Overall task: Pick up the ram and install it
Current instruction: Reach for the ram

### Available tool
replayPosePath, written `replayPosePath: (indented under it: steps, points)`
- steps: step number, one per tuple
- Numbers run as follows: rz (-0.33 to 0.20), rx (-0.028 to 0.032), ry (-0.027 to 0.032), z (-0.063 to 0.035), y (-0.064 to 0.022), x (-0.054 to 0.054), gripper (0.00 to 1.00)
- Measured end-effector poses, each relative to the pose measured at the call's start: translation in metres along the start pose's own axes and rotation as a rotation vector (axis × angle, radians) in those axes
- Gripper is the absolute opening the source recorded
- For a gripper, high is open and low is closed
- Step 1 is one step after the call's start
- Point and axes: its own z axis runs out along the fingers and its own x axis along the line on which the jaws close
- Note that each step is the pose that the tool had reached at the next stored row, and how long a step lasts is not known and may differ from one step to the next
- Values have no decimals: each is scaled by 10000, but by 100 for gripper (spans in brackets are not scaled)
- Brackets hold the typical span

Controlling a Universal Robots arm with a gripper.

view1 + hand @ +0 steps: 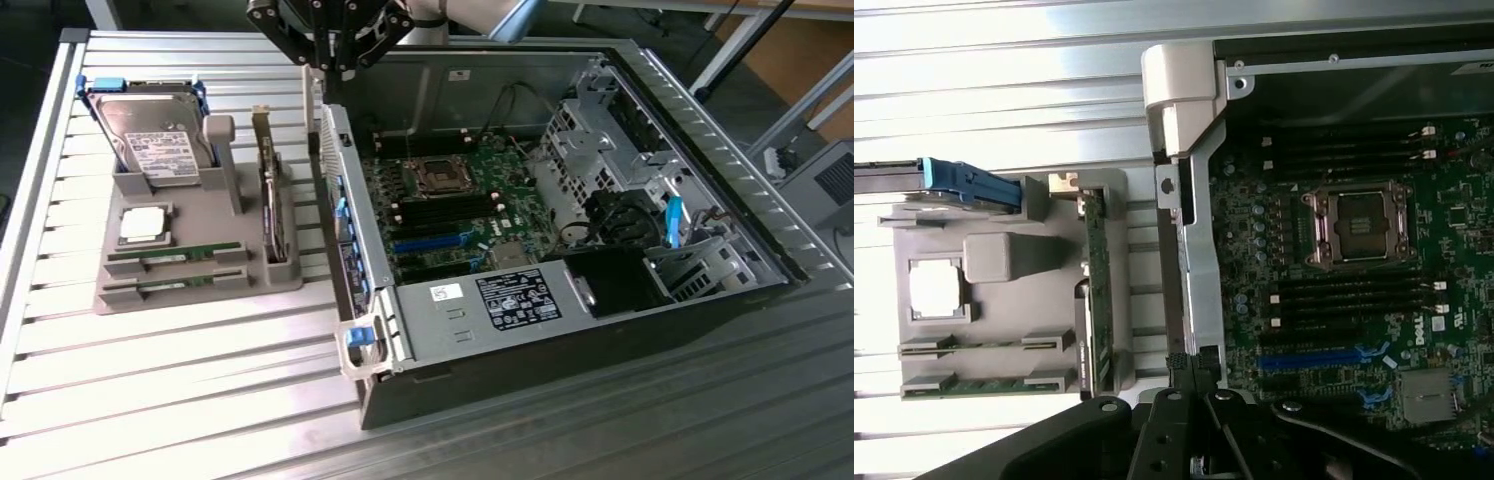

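**Gripper [331, 65] shut and empty, ram [174, 252] in holder**

The ram stands on its long edge in a slot of the gray holder [200, 218], its twin stick [171, 284] just beside it. To the exterior view's right of the holder, the gripper hangs closed, holding nothing, over the computer case [534, 372].

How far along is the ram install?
Done: nothing visible. Both ram sticks sit in the gray holder; the motherboard slots look empty. In hand: nothing; the gripper is shut, above the case wall. Left: pickup and install.
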Motion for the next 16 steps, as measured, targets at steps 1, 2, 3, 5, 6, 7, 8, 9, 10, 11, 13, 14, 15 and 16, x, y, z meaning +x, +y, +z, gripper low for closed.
replayPosePath:
  steps: [1,2,3,5,6,7,8,9,10,11,13,14,15,16]
  points:
    - [0,0,1,-1,-1,15,9]
    - [0,0,0,-1,-2,25,9]
    - [0,0,0,-1,-2,32,9]
    - [-1,9,0,-2,-4,60,9]
    - [0,17,-1,-2,-5,73,9]
    - [-2,24,-1,-2,-6,79,9]
    - [-1,30,-2,-3,-6,86,9]
    - [-2,33,-2,-2,-6,89,9]
    - [0,33,-3,-3,-7,96,9]
    - [0,33,-3,-3,-8,106,9]
    - [-1,33,-2,-4,-10,134,9]
    - [-2,33,-2,-4,-10,139,9]
    - [-1,33,-2,-4,-11,144,9]
    - [-2,34,-2,-4,-11,145,9]
